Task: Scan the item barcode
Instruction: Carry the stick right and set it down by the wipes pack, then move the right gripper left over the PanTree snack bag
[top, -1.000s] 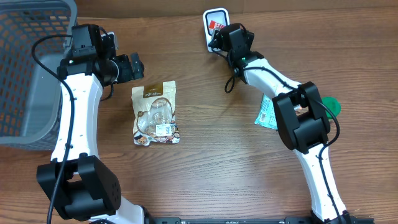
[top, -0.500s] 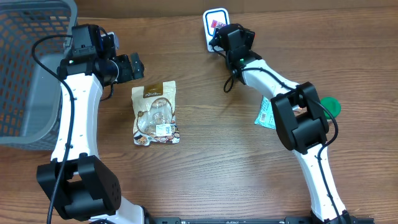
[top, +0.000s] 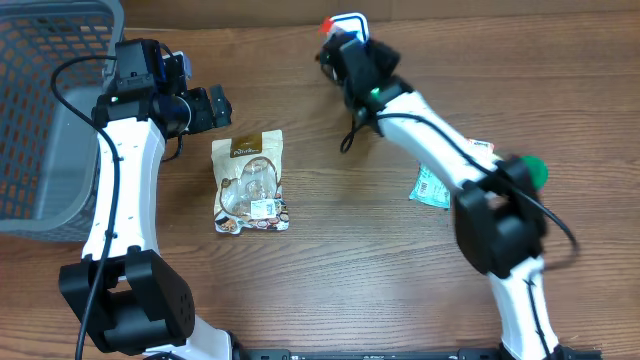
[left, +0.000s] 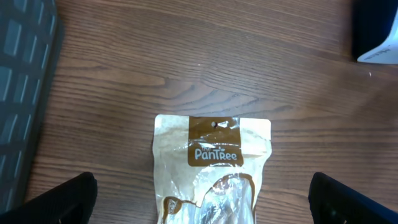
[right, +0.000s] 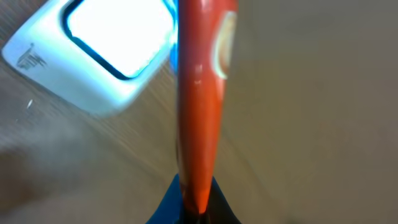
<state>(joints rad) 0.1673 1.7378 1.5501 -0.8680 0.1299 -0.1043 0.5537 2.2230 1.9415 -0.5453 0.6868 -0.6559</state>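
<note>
Overhead: my right gripper (top: 335, 38) is at the far edge of the table (top: 330, 290), clamped on a thin red packet (top: 327, 24) that it holds just beside the white barcode scanner (top: 352, 17). That arm looks blurred. My left gripper (top: 208, 108) hangs with its jaws spread wide and nothing in them, just beyond the top edge of a PanTree snack pouch (top: 250, 182) lying flat on the wood. A grey basket (top: 40, 120) sits at the left edge. A teal packet (top: 430, 187) and a green round object (top: 535, 170) lie by the right arm, partly hidden by it.

Left wrist: the 2 fingertips (left: 62, 199) sit in the bottom corners, far apart, with the pouch (left: 212, 168) between them and untouched. The basket wall (left: 18, 93) runs down the left side.

Right wrist: the red packet (right: 199, 106) stands edge-on and upright, rising from the closed gripper (right: 196, 208) at the bottom. The scanner (right: 37, 59), its window glowing, is close behind at upper left. I cannot tell whether the packet touches it.
</note>
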